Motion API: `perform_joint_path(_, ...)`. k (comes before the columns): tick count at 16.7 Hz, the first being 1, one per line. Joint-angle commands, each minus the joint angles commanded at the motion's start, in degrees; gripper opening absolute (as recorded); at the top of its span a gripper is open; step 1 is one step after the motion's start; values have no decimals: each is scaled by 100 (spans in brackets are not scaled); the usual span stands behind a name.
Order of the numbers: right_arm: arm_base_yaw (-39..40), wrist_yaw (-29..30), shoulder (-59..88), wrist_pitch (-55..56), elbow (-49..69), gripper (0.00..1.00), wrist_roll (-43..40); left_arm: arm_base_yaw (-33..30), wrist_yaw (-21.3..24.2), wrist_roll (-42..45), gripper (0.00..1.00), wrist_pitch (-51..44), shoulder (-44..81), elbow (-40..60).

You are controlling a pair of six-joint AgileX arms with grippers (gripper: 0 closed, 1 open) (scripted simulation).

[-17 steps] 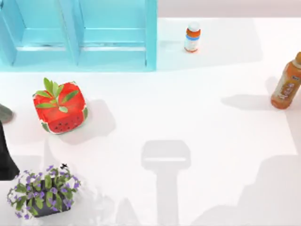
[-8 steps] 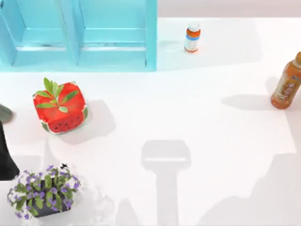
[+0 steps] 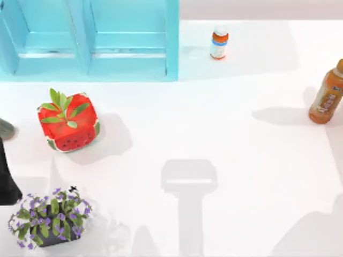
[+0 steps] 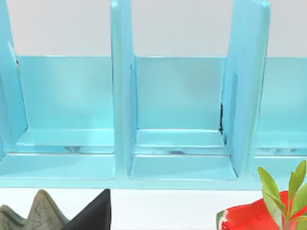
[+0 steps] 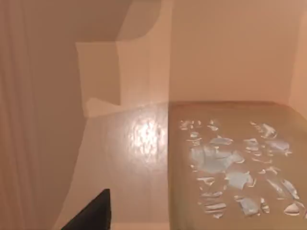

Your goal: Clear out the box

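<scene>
Left arm [image 3: 6, 176] at the table's left edge, jaw state indiscernible. Glossy turquoise box [image 3: 88, 40], partitioned, upper left. Cube-shaped watermelon pot [image 3: 68, 122] below it; cylindrical bottles at right.

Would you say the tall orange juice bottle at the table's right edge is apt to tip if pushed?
Probably: the tall orange juice bottle stands upright and narrow, so a high push would likely topple it. Its rounded body would then probably roll.
</scene>
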Motion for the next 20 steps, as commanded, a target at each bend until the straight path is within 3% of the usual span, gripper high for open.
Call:
perform_joint_path(7,-1,0,138,418,-321,100,2,0,0,0,100,0,0,0)
perform_joint_path(20,-1,0,138,418,-321,2,2,0,0,0,100,0,0,0)
